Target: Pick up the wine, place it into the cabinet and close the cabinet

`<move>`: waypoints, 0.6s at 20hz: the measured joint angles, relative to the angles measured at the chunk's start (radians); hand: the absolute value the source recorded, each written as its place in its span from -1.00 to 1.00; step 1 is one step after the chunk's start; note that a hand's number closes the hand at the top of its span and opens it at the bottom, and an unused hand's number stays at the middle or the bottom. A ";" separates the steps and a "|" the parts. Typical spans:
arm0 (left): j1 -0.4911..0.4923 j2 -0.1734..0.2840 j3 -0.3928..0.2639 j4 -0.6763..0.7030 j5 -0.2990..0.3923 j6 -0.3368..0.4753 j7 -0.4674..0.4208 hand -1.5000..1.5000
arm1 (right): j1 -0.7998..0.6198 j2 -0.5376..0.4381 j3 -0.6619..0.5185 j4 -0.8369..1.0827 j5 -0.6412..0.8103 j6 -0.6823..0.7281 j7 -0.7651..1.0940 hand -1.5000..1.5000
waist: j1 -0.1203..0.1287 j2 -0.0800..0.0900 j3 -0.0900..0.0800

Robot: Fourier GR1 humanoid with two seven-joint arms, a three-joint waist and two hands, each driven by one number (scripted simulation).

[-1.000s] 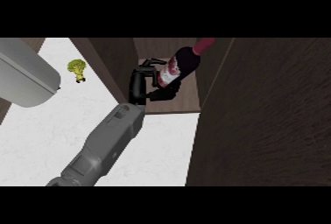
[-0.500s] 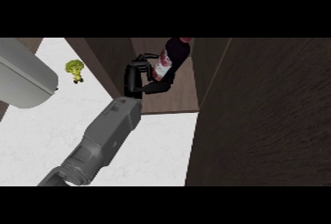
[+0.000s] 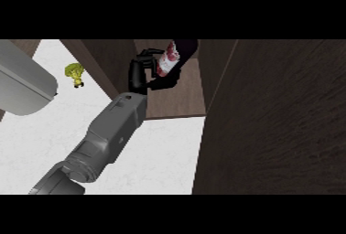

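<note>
The left hand (image 3: 143, 73) has its fingers wrapped around the wine (image 3: 169, 59) inside the cabinet (image 3: 177, 98), and the bottle might tip if let go while tilted.

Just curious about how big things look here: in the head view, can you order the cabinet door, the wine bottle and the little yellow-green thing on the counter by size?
1. Cabinet door, by far the largest, though it is nearest the camera.
2. Wine bottle, partly hidden by the hand.
3. Yellow-green thing, smallest.
</note>
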 measured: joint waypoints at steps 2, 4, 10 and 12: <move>-0.026 0.008 -0.002 0.027 -0.011 0.023 0.015 1.00 | 0.000 0.002 0.005 0.001 -0.002 0.004 -0.004 -1.00 | -0.003 0.002 0.000; -0.039 0.007 -0.004 0.048 -0.021 0.040 0.020 1.00 | -0.002 0.006 0.007 0.002 -0.002 0.004 -0.009 -1.00 | -0.005 0.003 0.000; -0.050 0.017 0.004 0.089 -0.029 0.054 0.026 1.00 | -0.012 0.016 0.018 0.004 -0.006 0.006 -0.014 -1.00 | -0.018 0.010 0.000; -0.054 0.020 0.006 0.103 -0.031 0.069 0.036 1.00 | -0.012 0.020 0.024 0.003 -0.006 0.005 -0.012 -1.00 | -0.024 0.011 0.000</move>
